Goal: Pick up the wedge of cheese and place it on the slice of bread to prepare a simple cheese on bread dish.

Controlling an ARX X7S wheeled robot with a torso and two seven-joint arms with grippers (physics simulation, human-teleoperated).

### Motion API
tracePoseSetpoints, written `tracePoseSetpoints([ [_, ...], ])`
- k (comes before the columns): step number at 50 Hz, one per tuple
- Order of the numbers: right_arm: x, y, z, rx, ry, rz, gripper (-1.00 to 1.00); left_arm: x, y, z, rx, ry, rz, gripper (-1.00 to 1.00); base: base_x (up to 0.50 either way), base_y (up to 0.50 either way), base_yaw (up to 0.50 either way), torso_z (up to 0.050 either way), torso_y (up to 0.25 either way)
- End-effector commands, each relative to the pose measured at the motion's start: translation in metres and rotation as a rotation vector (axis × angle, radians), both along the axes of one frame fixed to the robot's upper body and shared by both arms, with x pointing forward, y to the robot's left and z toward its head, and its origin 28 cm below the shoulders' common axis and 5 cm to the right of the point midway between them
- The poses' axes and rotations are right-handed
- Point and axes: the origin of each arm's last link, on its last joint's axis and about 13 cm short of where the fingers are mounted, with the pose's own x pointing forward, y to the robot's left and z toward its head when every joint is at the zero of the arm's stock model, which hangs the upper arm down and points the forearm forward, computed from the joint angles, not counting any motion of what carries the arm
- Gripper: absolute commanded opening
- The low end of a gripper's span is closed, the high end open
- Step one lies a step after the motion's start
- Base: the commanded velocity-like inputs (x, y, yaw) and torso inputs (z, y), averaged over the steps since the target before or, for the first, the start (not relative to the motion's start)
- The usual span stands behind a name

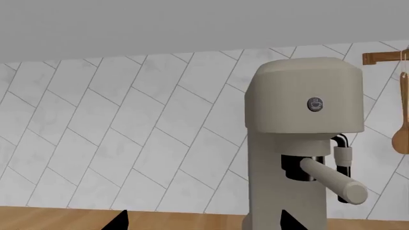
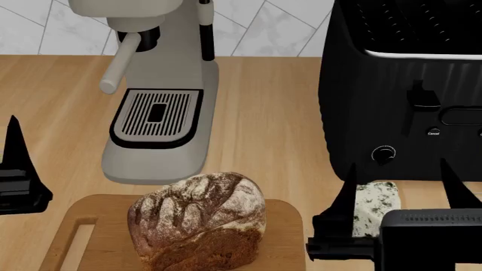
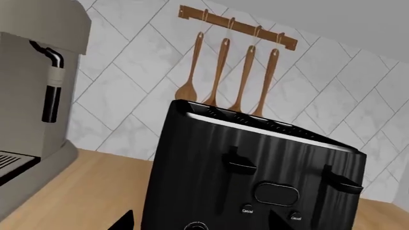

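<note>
The wedge of cheese (image 2: 374, 208), pale with blue-green veins, lies on the wooden counter in front of the toaster in the head view. The slice of bread (image 2: 197, 223), a dark flour-dusted loaf piece, stands on a wooden cutting board (image 2: 290, 226) to its left. My right gripper (image 2: 399, 189) is open, and the cheese shows between its two black fingers, nearer the left one. In the right wrist view the right gripper (image 3: 203, 223) is open and empty, and the cheese is hidden. My left gripper (image 1: 204, 223) is open and empty; one of its fingers (image 2: 15, 149) shows at the far left, beside the board.
A beige espresso machine (image 2: 162, 84) stands behind the bread, with its handle sticking out forward. A black toaster (image 2: 407, 84) stands right behind the cheese. A rack of wooden spoons (image 3: 236, 26) hangs on the tiled wall.
</note>
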Motion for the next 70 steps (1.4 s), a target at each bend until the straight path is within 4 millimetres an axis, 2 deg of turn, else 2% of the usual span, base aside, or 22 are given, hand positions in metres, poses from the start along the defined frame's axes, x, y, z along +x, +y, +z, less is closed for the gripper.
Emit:
tracePoseSetpoints([
  [1, -0.007, -0.004, -0.011, 0.013, 0.188, -0.014, 1.00, 0.000, -0.002, 0.000, 0.001, 0.001, -0.010, 1.00, 0.00, 0.00, 0.00, 0.000, 0.000],
  [3, -0.007, -0.004, -0.006, 0.020, 0.203, -0.018, 1.00, 0.000, -0.001, 0.000, -0.001, 0.001, -0.007, 1.00, 0.00, 0.00, 0.00, 0.000, 0.000],
  [4, -0.006, -0.006, -0.005, 0.045, 0.221, -0.088, 1.00, 0.000, -0.002, -0.001, 0.002, 0.001, -0.010, 1.00, 0.00, 0.00, 0.00, 0.000, 0.000],
  [6, -0.005, -0.006, -0.007, 0.039, 0.255, -0.087, 1.00, 0.000, -0.002, 0.000, 0.008, 0.005, -0.015, 1.00, 0.00, 0.00, 0.00, 0.000, 0.000],
  [16, -0.007, -0.005, -0.004, 0.105, 0.318, -0.005, 1.00, 0.001, -0.003, 0.000, 0.007, 0.002, -0.016, 1.00, 0.00, 0.00, 0.00, 0.000, 0.000],
  [30, -0.006, -0.005, -0.007, 0.099, 0.350, -0.009, 1.00, 0.004, -0.002, -0.001, 0.011, 0.030, -0.024, 1.00, 0.00, 0.00, 0.00, 0.000, 0.000],
  [41, 0.000, -0.019, -0.012, 0.056, 0.487, -0.060, 1.00, 0.004, -0.003, -0.002, 0.012, 0.028, -0.034, 1.00, 0.00, 0.00, 0.00, 0.000, 0.000],
  [51, 0.006, -0.025, -0.009, 0.015, 0.551, 0.013, 1.00, 0.004, -0.003, -0.003, 0.015, 0.032, -0.034, 1.00, 0.00, 0.00, 0.00, 0.000, 0.000],
  [55, 0.007, -0.028, -0.008, 0.016, 0.563, 0.033, 1.00, 0.004, -0.003, -0.003, 0.015, 0.034, -0.031, 1.00, 0.00, 0.00, 0.00, 0.000, 0.000],
  [70, 0.003, -0.043, -0.025, 0.082, 0.563, 0.058, 1.00, 0.004, -0.003, -0.003, 0.012, 0.044, -0.029, 1.00, 0.00, 0.00, 0.00, 0.000, 0.000],
])
